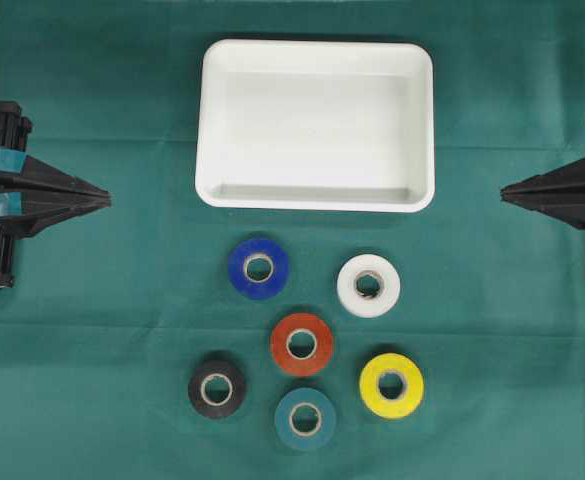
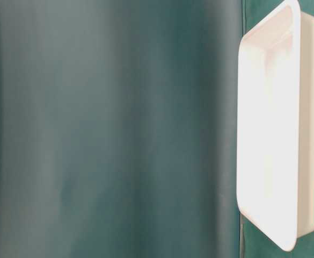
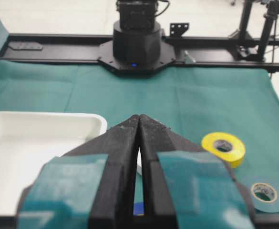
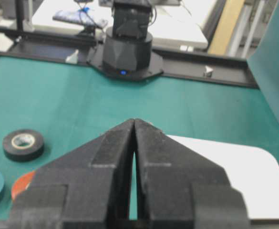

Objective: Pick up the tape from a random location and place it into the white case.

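No pick begun: left gripper [image 1: 104, 199] and right gripper [image 1: 506, 193] pinched closed, empty, parked at counter [image 1: 92, 400] edges. White case [image 1: 315, 125] empty. Next: choose roll, e.g. blue tape [image 1: 258, 268], spread jaws, descend.

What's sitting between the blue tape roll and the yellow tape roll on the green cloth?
In the overhead view, the red-orange tape roll lies between the blue tape roll and the yellow tape roll, touching neither.
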Robot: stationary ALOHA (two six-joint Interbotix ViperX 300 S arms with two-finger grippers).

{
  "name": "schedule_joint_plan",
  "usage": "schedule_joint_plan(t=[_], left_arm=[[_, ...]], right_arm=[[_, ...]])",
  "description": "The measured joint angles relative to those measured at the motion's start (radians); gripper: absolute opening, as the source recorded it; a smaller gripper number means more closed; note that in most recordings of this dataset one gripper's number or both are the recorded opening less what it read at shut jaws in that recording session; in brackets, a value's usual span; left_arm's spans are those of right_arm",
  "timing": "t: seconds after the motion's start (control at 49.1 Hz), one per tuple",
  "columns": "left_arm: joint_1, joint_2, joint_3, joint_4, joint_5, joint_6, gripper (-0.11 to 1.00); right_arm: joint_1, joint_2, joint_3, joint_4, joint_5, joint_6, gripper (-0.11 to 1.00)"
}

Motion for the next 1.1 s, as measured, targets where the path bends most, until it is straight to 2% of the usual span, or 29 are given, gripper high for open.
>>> schedule_joint_plan(t=[0.041,0.142,0.183,0.305,0.407,0.468,0.509,0.936,1.099], left_arm=[[0.0,0.0,0.0,0.0,0.0,0.0,0.07],[0.0,0.0,0.0,0.0,0.003,0.0,0.29],[0.0,0.002,0.0,0.0,0.0,-0.002,0.41],[0.0,0.0,0.0,0.0,0.0,0.0,0.77],[0.0,0.002,0.0,0.0,0.0,0.002,0.97],[0.0,0.002,0.0,0.0,0.003,0.0,1.0],[0.0,0.002,0.0,0.0,0.003,0.0,0.99],[-0.005,0.002,-0.002,0.0,0.005,-0.017,0.99],[-0.055,0.002,-0.002,-0.002,0.006,-0.023,0.99]], right_arm=[[-0.002,0.0,0.002,0.0,0.008,0.0,0.0],[-0.002,0.0,0.0,0.0,0.015,0.002,0.06],[-0.002,0.0,0.0,0.0,0.018,0.003,0.14],[-0.002,0.0,-0.002,0.002,0.018,0.02,0.51],[-0.003,0.003,-0.002,0.002,0.018,0.02,0.79],[-0.005,0.006,-0.002,0.002,0.02,0.021,0.9],[-0.005,0.009,-0.002,0.002,0.02,0.02,0.92],[-0.005,0.015,-0.002,0.002,0.02,0.02,0.92],[-0.003,0.015,-0.003,0.002,0.023,0.021,0.92]])
